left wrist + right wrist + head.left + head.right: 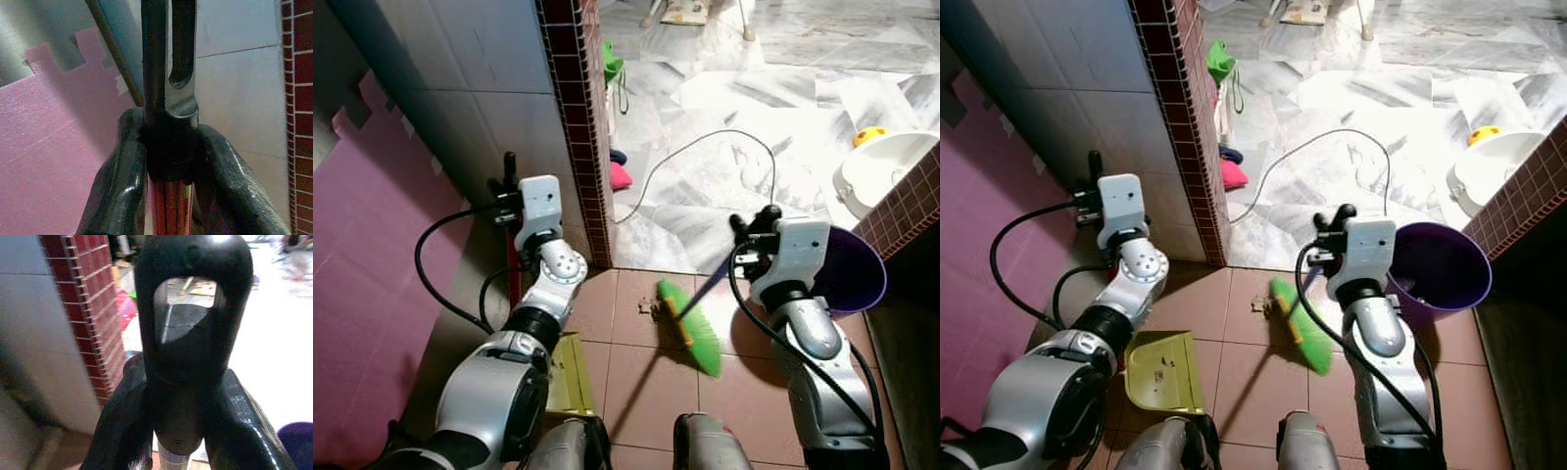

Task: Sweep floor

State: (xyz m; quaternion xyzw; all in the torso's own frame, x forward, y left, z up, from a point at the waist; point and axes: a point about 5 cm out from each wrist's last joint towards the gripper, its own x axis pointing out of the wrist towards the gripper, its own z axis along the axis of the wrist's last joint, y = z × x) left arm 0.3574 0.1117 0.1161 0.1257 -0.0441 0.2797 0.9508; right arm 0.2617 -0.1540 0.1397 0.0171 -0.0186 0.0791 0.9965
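Both silver arms are raised in front of the body, wrists bent upward. The right gripper (756, 221) is clenched round the dark handle of the green broom (690, 329), whose bristles rest on the brown tiled floor (646, 377) just beside a small heap of dirt (649, 309), near the brick pillar (582, 127). The left gripper (506, 182) is clamped on the red, black-capped handle (168, 147) of the yellow-green dustpan (1163, 372), whose pan lies flat on the floor at the near left; its nearly empty tray is seen better in the right eye view. The wrist views show the fingers (122, 426) closed tightly on each handle end. A purple bucket (1440, 269) stands just right of the right arm, and a dark cable (705, 147) lies on the far marble floor.
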